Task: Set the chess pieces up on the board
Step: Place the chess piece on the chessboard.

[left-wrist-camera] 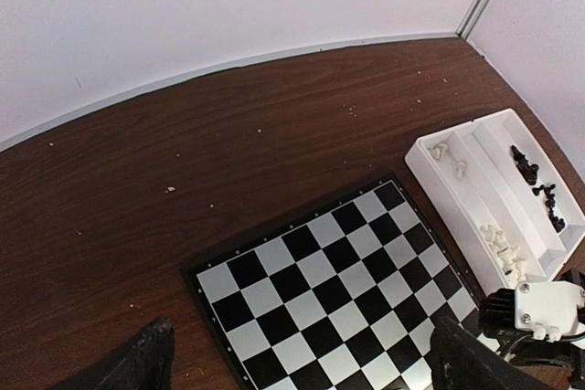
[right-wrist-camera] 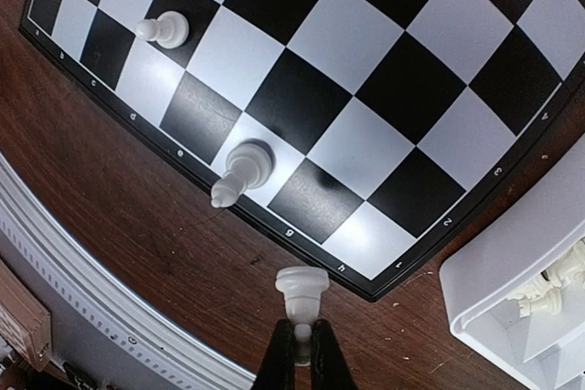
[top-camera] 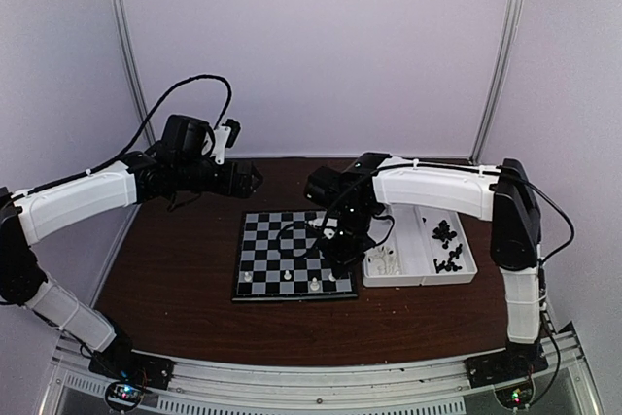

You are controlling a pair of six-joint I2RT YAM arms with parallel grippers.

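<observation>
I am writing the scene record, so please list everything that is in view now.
board: one, black and white checks, table centre
white pieces on board: three, white, near rows
held white piece: one, white, by board's near right corner
tray: one, white, right of board
white pieces in tray: several, white, left compartment
black pieces: several, black, right compartment
table: one, brown
left tool: one, black, open, raised beyond board's left
right tool: one, black, shut on held white piece

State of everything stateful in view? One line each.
left gripper: open, empty.
right gripper: shut on held white piece.
board: flat; three standing white pieces along near edge.
tray: spare white pieces in one compartment, black pieces in other.
</observation>
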